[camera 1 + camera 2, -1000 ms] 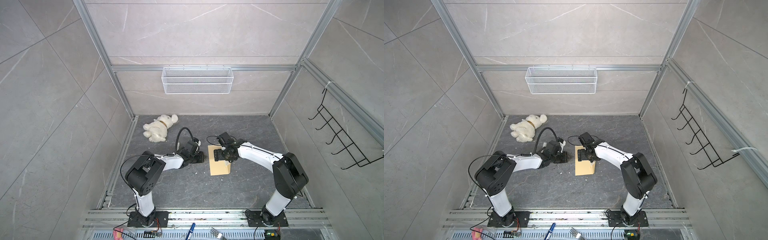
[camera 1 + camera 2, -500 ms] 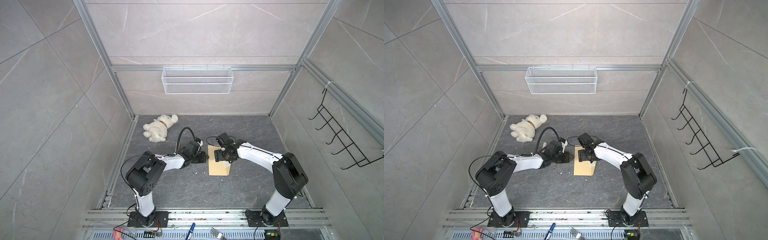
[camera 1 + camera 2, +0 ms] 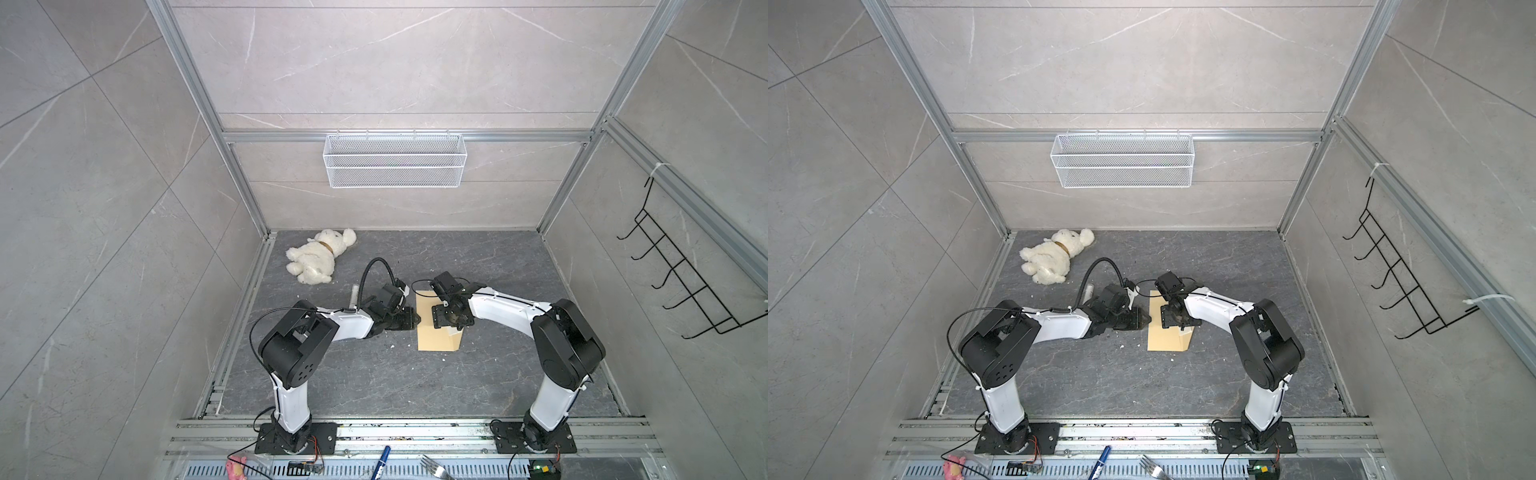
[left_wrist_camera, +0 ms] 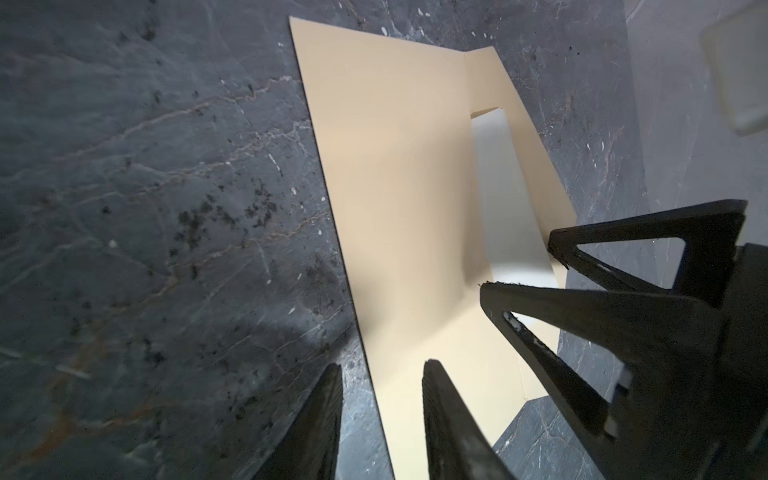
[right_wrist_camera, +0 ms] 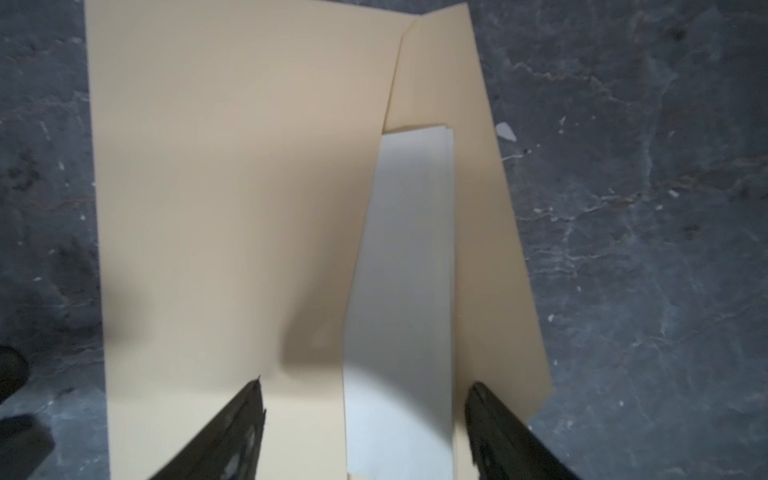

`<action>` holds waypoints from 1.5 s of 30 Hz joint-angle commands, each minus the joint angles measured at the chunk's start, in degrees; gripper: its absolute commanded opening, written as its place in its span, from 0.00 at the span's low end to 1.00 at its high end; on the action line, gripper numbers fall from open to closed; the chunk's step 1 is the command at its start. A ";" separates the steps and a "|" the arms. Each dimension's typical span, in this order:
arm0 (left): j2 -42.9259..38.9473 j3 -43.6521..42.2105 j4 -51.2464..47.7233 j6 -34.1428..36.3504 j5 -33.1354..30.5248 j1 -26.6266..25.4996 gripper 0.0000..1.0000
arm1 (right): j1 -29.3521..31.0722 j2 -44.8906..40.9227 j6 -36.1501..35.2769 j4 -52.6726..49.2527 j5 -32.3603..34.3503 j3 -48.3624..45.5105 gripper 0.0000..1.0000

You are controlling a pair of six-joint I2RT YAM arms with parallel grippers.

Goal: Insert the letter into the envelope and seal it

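Envelope (image 3: 436,340) held the letter (image 5: 403,270); your right fingers (image 5: 232,432) narrowed, still open, left fingers (image 4: 449,415) open: sealing the flap (image 5: 478,208) remained.

a white teddy bear (image 3: 320,262) lies left of centre on the dark marbled floor (image 3: 374,382). a white wire basket (image 3: 395,160) hangs at upper centre and a black hook rack (image 3: 685,264) at right. a fork (image 3: 433,472), a blue pen (image 3: 381,458) and a pink toy (image 3: 235,466) sit along the bottom edge.

A: Colours on your feed?
B: I see envelope (image 5: 232,187) plain yellow-tan, letter (image 5: 407,270) pale grey-white. floor (image 5: 644,208) dark grey, pale veining.
A: Anything else?
B: plush bear (image 3: 318,259), 10 o'clock of envelope: white, tan collar.
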 commanded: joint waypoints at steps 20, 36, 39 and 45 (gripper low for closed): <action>3.36 2.05 2.05 -0.90 1.30 -0.87 0.22 | -1.05 2.16 1.81 4.98 -3.86 -2.84 0.71; 4.87 2.20 2.77 -1.26 1.39 -1.13 0.18 | -1.11 2.82 2.89 7.44 -7.61 -3.13 0.69; 4.92 2.28 2.73 -1.30 1.41 -1.09 0.18 | -1.09 3.08 3.39 8.05 -8.69 -3.22 0.68; 5.01 2.06 2.88 -1.31 1.30 -1.12 0.18 | -1.04 3.34 4.49 9.42 -10.73 -3.88 0.67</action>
